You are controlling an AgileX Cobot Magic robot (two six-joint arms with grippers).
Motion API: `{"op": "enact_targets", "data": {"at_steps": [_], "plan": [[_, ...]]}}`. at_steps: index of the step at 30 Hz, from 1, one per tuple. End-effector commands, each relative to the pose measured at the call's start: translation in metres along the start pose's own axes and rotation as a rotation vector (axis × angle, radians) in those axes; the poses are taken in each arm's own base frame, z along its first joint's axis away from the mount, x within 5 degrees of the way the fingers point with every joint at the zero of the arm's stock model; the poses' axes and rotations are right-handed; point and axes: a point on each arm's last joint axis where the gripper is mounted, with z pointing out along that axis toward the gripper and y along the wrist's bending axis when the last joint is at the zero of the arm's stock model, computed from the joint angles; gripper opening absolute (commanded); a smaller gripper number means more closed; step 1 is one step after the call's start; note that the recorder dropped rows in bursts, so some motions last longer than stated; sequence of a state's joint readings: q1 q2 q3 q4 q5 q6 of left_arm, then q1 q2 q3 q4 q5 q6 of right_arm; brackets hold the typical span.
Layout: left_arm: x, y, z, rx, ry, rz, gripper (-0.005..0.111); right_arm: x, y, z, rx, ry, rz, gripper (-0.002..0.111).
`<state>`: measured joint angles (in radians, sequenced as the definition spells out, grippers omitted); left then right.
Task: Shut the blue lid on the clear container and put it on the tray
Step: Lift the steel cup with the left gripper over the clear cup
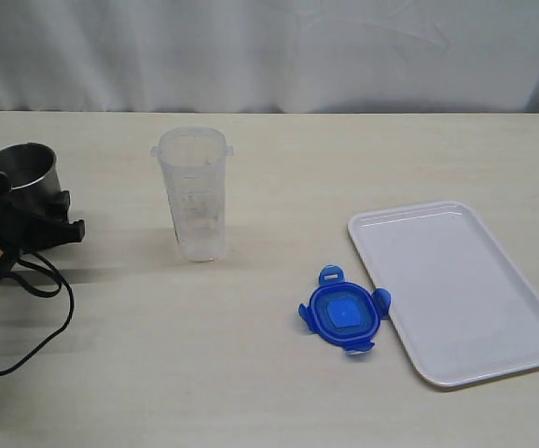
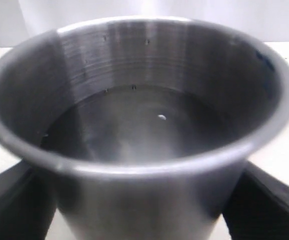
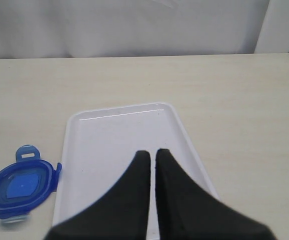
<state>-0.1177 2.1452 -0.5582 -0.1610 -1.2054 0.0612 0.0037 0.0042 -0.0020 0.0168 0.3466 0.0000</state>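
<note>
Pale wood-grain desk (image 1: 279, 392) before a white curtain (image 1: 269, 51). The clear container (image 1: 193, 194) stands upright and uncovered, left of centre in the exterior view. The blue lid (image 1: 342, 315) lies flat on the desk, well apart from the container, with one flap right at the rim of the tray (image 1: 456, 289). The white tray sits on the right with nothing on it.

At the far left stands a grey steel cup (image 1: 22, 166). The left tool (image 2: 142, 210) straddles it, with a black finger (image 2: 14, 210) on each side. The fingers press on the cup. A black cable (image 1: 36, 308) loops over the desk beside that arm.

The right tool (image 3: 152, 152) is closed, empty, its fingers together above the tray. Nothing lies between lid and container.
</note>
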Motion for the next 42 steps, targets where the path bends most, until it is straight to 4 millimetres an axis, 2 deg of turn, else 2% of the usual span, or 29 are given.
{"op": "enact_targets", "data": {"at_steps": [1, 4, 10, 14, 16, 19, 23, 27, 29, 36, 42], "plan": [[-0.001, 0.002, 0.001, -0.015, -0.012, -0.048, 0.021, 0.000, 0.000, 0.000, -0.001, -0.003, 0.004, 0.005], [-0.001, -0.002, 0.001, 0.024, -0.006, -0.029, 0.002, 0.000, 0.000, 0.000, -0.001, -0.003, 0.004, 0.005], [-0.007, -0.010, 0.000, 0.116, -0.040, 0.008, 0.000, 0.000, 0.000, 0.000, -0.001, -0.003, 0.004, 0.005], [-0.044, -0.013, -0.007, 0.156, -0.157, 0.015, 0.000, 0.000, 0.000, 0.000, -0.001, -0.003, 0.004, 0.005], [-0.055, -0.015, -0.011, 0.182, -0.190, 0.026, 0.000, 0.000, 0.000, 0.000, -0.001, -0.003, 0.004, 0.005], [-0.080, -0.022, -0.017, 0.261, -0.218, 0.079, 0.000, 0.000, 0.000, 0.000, -0.001, -0.003, 0.004, 0.005], [-0.111, -0.032, -0.014, 0.364, -0.203, 0.178, 0.000, 0.000, 0.000, 0.000, -0.001, -0.003, 0.004, 0.005], [-0.123, -0.040, -0.004, 0.433, -0.154, 0.319, 0.000, 0.000, 0.000, 0.000, -0.001, -0.003, 0.004, 0.005], [-0.128, -0.040, -0.001, 0.426, -0.155, 0.324, 0.000, 0.000, 0.000, 0.000, -0.001, -0.003, 0.004, 0.005], [-0.131, -0.049, -0.005, 0.527, -0.234, 0.441, 0.000, 0.000, 0.000, 0.000, -0.001, -0.003, 0.004, 0.005], [-0.133, -0.050, -0.006, 0.531, -0.258, 0.475, 0.000, 0.000, 0.000, 0.000, -0.001, -0.003, 0.004, 0.005]]}}
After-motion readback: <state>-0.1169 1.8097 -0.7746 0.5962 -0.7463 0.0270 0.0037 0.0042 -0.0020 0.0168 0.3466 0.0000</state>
